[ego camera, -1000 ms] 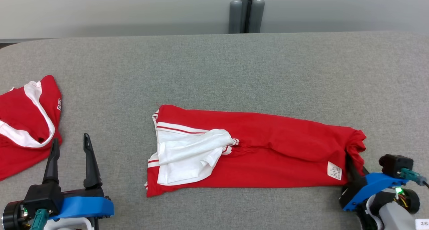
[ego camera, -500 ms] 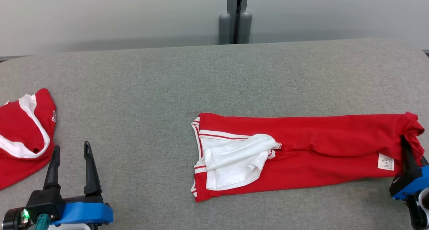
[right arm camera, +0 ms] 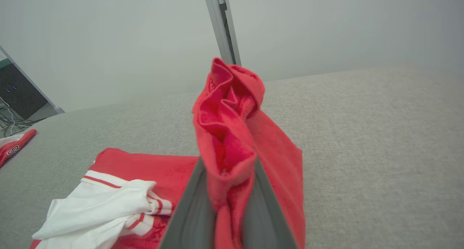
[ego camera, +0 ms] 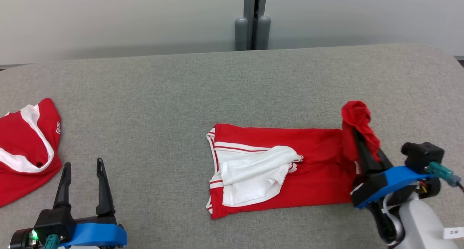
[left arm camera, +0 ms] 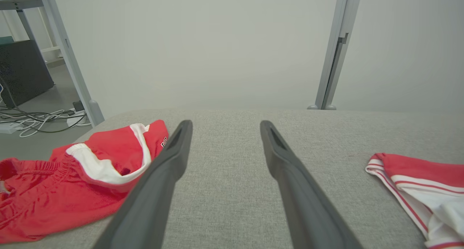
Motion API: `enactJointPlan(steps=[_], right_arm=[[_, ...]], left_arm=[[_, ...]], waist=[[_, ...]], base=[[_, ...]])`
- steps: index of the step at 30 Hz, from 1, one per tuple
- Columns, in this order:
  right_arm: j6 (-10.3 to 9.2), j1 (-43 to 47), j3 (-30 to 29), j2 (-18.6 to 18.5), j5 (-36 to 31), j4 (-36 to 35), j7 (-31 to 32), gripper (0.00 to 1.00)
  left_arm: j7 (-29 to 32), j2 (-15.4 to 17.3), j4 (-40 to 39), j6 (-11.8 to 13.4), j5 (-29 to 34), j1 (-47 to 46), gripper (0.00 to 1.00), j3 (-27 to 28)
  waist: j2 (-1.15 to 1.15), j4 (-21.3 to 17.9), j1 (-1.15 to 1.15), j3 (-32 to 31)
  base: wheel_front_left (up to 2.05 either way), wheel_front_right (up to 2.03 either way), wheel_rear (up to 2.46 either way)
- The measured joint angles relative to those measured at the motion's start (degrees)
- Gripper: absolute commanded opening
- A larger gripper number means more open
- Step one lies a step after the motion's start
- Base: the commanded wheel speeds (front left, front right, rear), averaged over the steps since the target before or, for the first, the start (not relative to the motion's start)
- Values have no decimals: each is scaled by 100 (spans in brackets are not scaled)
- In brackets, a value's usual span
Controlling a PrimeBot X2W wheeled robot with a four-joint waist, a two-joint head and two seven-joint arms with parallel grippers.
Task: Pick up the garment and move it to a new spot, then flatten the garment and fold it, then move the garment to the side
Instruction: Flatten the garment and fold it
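Your right gripper (ego camera: 357,136) clamps garment (ego camera: 311,162) right end; long axis runs leftward; left gripper (ego camera: 83,164) released, well apart.

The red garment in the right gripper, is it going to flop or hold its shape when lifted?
Likely floppy: the pinched end of the red garment bunches and droops over the right gripper. Probably light: a single pinch holds that end up while the rest lies on the grey table. The loose white part may shift as it lifts.
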Motion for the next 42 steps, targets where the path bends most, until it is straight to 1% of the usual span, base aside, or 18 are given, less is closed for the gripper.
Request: enactJointPlan(steps=[5, 10, 15, 19, 24, 25, 26, 27, 31, 33, 35, 38, 42], right_arm=[[0, 58, 491, 449, -109, -511, 258, 0], [0, -10, 980, 702, -170, -568, 356, 0], [0, -230, 1347, 789, -129, -344, 259, 0], [0, -441, 1784, 798, 233, -162, 124, 0], [0, -713, 2239, 810, 476, 208, -45, 0], [0, -768, 2288, 809, 506, 302, -98, 15], [0, -829, 2372, 808, 537, 417, -98, 79], [0, -875, 2454, 806, 572, 516, -101, 100], [0, -1003, 2654, 815, 664, 767, -286, 100], [0, -1036, 2642, 812, 626, 838, -396, 100], [0, -1066, 2551, 813, 441, 896, -490, 100], [0, -1040, 2194, 809, 164, 882, -599, 100], [0, -771, 1567, 586, -188, 578, -654, 100]], left_arm=[[0, -10, 29, -11, 0, -13, 100, -46], [0, -19, 45, -29, -3, -133, 100, -83], [0, -25, 76, -29, -19, -224, 100, -141], [0, -33, 105, -32, -51, -248, 100, -192], [0, -33, 132, -32, -63, -371, 100, -231], [0, -35, 146, -32, -67, -372, 100, -235], [0, -33, 156, -32, -80, -375, 100, -237], [0, -34, 160, -31, -105, -389, 100, -244], [0, -34, 185, -25, -122, -442, 100, -252], [0, -35, 197, -2, -126, -441, 100, -244], [0, -35, 205, -1, -149, -433, 100, -230], [0, -36, 214, -2, -144, -383, 100, -189], [0, -34, 207, -34, -101, -331, 100, -98]], waist=[[0, 74, 0, 58], [0, 171, 1, 150], [-1, 275, 0, 224], [-1, 351, 0, 279], [0, 421, 1, 363], [-1, 432, 0, 375], [0, 438, 1, 387], [-1, 445, 1, 394], [0, 431, 1, 381], [-1, 398, 0, 350], [0, 352, 0, 308], [-1, 262, 0, 226], [-1, 128, 0, 116]], base=[[0, 0, 0], [0, 0, 0], [0, 0, 0], [0, 0, 0], [0, 0, 0], [0, 0, 0], [0, 0, 0], [0, 0, 0], [0, 0, 0], [0, 0, 0], [0, 0, 0], [0, 0, 0], [0, 0, 0]])
